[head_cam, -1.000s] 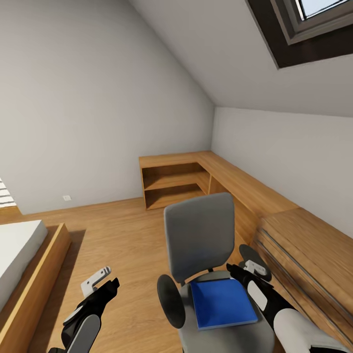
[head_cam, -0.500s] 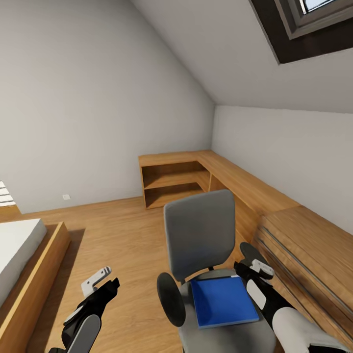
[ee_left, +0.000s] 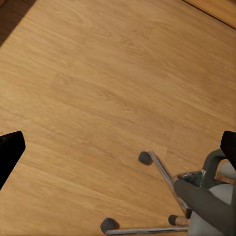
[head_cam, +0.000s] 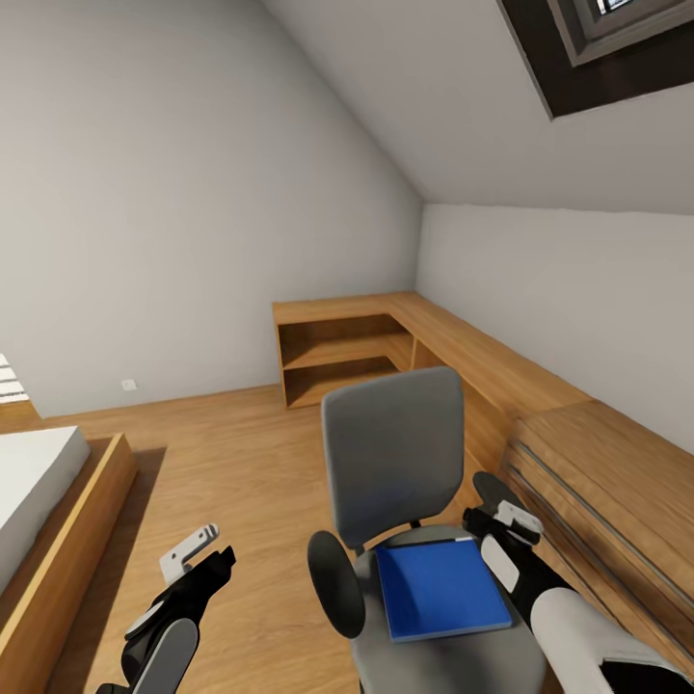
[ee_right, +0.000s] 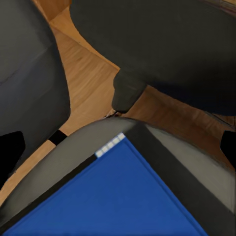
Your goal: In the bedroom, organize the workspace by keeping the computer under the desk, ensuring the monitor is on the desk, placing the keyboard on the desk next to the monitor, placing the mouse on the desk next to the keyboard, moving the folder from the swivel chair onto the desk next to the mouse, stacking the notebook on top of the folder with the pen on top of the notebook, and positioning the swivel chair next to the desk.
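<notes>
**A:** What is in front of you, operator?

**B:** You face the grey upholstered swivel chair with black armrests (head_cam: 390, 472), standing on the light wooden plank floor (head_cam: 241, 453). The flat bright-blue rectangular folder (head_cam: 441, 588) lies on its seat, a little toward your right side.

**A:** And your right arm?

**B:** Your right gripper (head_cam: 501, 522) hangs just beside the far right corner of the folder, close to the chair's right armrest. From the right wrist view you look down on the folder's corner (ee_right: 118, 196) on the grey seat, and the two dark fingertips (ee_right: 10, 152) sit at opposite edges of the picture, so the fingers are spread wide with nothing between them.

**A:** The left one?

**B:** Your left gripper (head_cam: 198, 554) hovers over bare floor, left of the chair and apart from it. Its fingers are spread wide too; the left wrist view shows the chrome legs and casters of the chair base (ee_left: 162, 196) on the planks.

**A:** Anything else around you?

**B:** A light wooden corner shelf unit (head_cam: 366, 352) runs along the far wall, and a wooden-framed bed (head_cam: 48, 520) lies to your left.
</notes>
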Controlling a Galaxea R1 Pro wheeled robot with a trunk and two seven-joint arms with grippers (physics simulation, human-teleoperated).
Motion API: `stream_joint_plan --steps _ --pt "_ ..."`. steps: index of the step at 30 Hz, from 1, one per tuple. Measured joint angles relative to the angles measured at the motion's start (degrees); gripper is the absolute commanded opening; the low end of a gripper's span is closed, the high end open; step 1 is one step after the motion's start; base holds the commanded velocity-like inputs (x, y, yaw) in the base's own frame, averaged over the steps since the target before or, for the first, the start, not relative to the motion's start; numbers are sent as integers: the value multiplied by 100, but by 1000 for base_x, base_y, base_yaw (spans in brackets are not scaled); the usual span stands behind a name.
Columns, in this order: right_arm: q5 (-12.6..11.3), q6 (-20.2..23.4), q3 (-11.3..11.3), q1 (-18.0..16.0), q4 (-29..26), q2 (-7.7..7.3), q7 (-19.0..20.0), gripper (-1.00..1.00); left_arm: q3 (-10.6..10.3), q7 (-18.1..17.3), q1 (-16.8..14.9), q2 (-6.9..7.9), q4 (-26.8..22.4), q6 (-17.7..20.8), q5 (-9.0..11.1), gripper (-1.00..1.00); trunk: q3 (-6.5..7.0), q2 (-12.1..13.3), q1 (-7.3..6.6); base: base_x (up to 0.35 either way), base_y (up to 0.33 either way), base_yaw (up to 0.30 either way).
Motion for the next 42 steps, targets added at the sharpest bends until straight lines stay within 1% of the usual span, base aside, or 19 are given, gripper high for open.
stream_joint_plan --steps 3,5,6,8,12,20,26,42 --pt "28 273 5 -34 -19 -2 -29 100 0 0 0 -2 0 0 0 100 -54 -120 66 0 0 0" --pt "72 563 4 -53 -57 -2 -39 100 0 0 -1 -3 0 0 0 100 -90 -201 110 0 0 0" --pt "84 639 3 -57 -75 -2 -39 100 0 0 -1 -3 0 0 0 100 -108 -241 132 0 0 0" --pt "104 778 2 -65 -116 -1 -38 100 0 0 -2 -3 0 0 0 100 -144 -321 176 0 0 0" --pt "119 875 1 -70 -151 3 -55 100 0 0 -2 -3 0 0 0 100 -216 -481 264 0 0 0" --pt "126 910 0 -72 -183 6 -62 100 -7 0 -2 -3 0 0 0 100 -359 -802 439 0 0 0" --pt "134 907 -17 -73 -430 7 -69 100 -9 0 -2 -4 0 0 0 100 -467 -1043 571 0 0 0" --pt "133 884 -33 -73 -469 7 -59 100 -9 0 -2 -4 0 0 0 100 -754 -1685 923 0 0 0"
